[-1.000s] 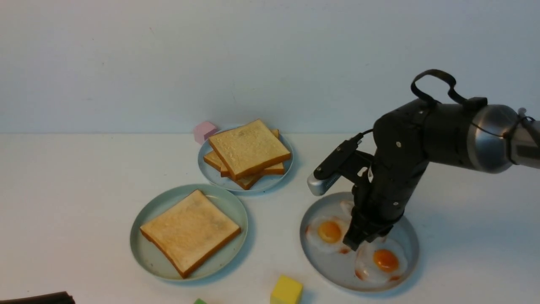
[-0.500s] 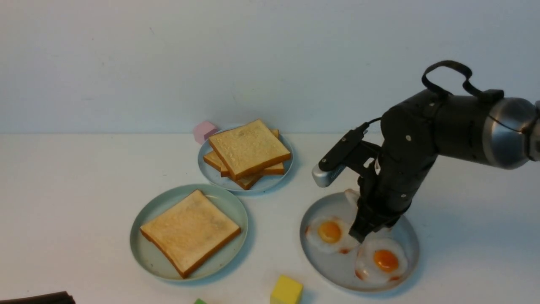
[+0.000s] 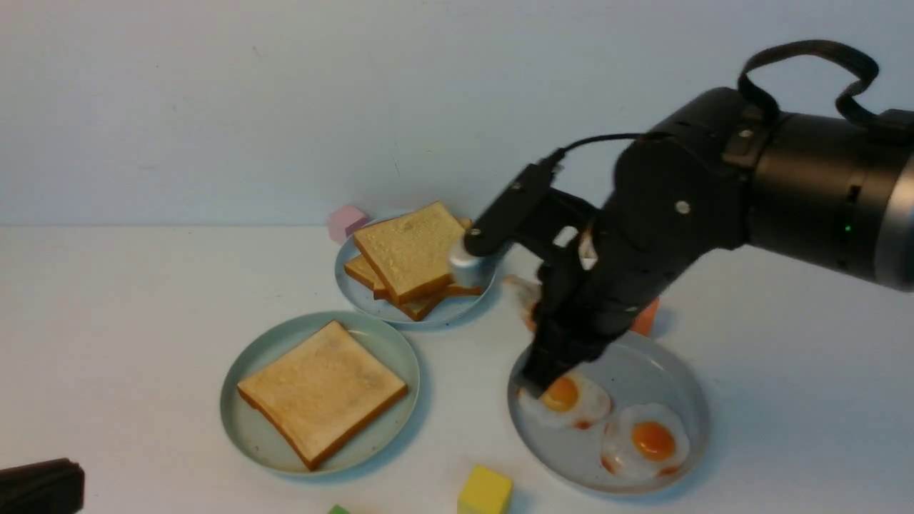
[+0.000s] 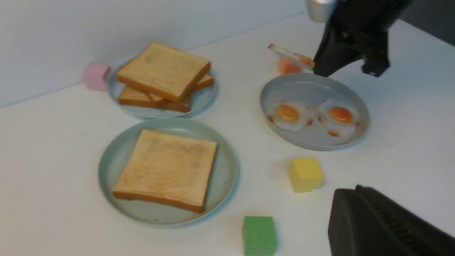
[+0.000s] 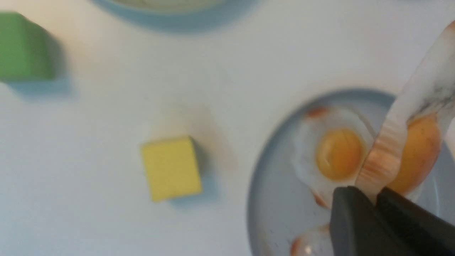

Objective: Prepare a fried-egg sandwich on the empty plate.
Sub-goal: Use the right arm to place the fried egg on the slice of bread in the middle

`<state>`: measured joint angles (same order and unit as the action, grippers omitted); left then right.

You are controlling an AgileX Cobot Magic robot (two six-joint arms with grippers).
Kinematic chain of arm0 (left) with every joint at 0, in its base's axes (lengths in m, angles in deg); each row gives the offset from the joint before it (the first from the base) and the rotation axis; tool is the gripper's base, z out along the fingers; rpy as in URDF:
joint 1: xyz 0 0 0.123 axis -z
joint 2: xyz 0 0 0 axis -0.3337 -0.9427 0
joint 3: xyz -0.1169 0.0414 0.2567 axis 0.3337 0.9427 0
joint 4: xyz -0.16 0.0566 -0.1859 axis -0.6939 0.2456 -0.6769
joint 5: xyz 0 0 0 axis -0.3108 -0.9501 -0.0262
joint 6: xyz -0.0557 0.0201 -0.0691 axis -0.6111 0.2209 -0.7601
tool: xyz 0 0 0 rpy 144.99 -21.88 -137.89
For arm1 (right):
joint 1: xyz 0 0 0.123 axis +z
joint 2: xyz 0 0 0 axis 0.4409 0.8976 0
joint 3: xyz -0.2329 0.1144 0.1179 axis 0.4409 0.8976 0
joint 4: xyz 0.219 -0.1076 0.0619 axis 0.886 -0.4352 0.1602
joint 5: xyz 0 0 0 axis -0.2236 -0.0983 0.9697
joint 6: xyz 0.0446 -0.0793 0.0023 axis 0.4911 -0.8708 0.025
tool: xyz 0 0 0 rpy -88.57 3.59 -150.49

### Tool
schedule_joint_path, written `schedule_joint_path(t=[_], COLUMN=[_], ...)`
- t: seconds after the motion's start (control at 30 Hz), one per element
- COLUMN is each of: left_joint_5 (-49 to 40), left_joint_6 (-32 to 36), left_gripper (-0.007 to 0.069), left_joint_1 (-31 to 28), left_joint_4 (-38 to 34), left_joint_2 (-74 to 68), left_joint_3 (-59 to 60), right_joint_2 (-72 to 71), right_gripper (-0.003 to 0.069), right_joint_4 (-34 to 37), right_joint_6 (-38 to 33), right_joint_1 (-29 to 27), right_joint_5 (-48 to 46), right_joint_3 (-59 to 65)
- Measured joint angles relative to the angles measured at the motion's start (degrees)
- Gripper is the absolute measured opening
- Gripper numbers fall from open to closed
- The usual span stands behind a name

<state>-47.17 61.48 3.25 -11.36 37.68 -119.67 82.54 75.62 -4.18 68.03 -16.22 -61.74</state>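
Right gripper (image 4: 316,69) pinched tight on the rim of one fried egg (image 4: 289,55), which hangs clear of the grey plate (image 3: 685,385) and juts out sideways from the jaws, roughly level. Left gripper (image 4: 387,227) parked high at the near edge, jaws together, holding nothing. Mint-green plate (image 3: 250,428) carries a single toast slice (image 3: 321,389) lying flat, nothing on top, so the sandwich's base looks laid and the egg is picked but not delivered. Judged remaining: carry the egg across to that slice, release it, then cap it with a slice from the toast stack (image 3: 418,253) on the pale blue plate (image 3: 443,312). Two more eggs (image 3: 568,400) sit side by side on the grey plate. Hard to read: from the front the arm covers the pinch and most of the held egg, only a pale sliver showing beside it; the right wrist view is blurred, with the egg's underside close against the lens. An orange block (image 3: 645,318) is mostly hidden behind the arm. Slice count in the stack is uncertain, three at a guess. Yellow block (image 3: 485,491), green block (image 4: 259,234) and pink block (image 3: 346,221) lie scattered around the plates.
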Motion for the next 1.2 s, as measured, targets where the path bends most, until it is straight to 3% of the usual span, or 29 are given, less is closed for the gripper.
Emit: schedule_joint_path(t=[0.03,0.07,0.13,0.27,0.53,0.93,1.1,1.2], left_joint_5=[0.0,0.0,0.0,0.1,0.2,0.6,0.6,0.6], left_joint_6=[-0.6,-6.2,-10.8,-15.8,-16.7,-16.7,-16.7,-16.7], left_gripper=[-0.0013,-0.0013,-0.0013,-0.0013,-0.0013,-0.0013,-0.0013,-0.0013], left_joint_1=[0.0,0.0,0.0,0.0,0.0,0.0,0.0,0.0], left_joint_4=[0.5,4.9,8.4,12.4,13.0,12.3,12.1,12.0], left_joint_2=[0.0,0.0,0.0,0.0,0.0,0.0,0.0,0.0], left_joint_3=[0.0,0.0,0.0,0.0,0.0,0.0,0.0,0.0], right_joint_2=[0.3,2.1,5.6,14.5,28.7,35.4,35.5,35.6], right_gripper=[0.0050,0.0050,0.0050,0.0050,0.0050,0.0060,0.0136,0.0285], right_joint_4=[0.1,0.3,0.9,1.4,1.3,-3.7,-4.1,-4.5], right_joint_6=[0.1,0.5,0.6,0.6,0.6,0.8,0.8,0.8], right_joint_1=[0.8,3.7,6.3,9.6,10.7,10.8,10.8,10.8], right_joint_5=[0.0,0.5,0.7,0.3,-2.8,-1.6,-1.3,-1.8], right_joint_3=[-0.8,-4.1,-8.3,-17.3,-30.6,-34.8,-34.8,-34.9])
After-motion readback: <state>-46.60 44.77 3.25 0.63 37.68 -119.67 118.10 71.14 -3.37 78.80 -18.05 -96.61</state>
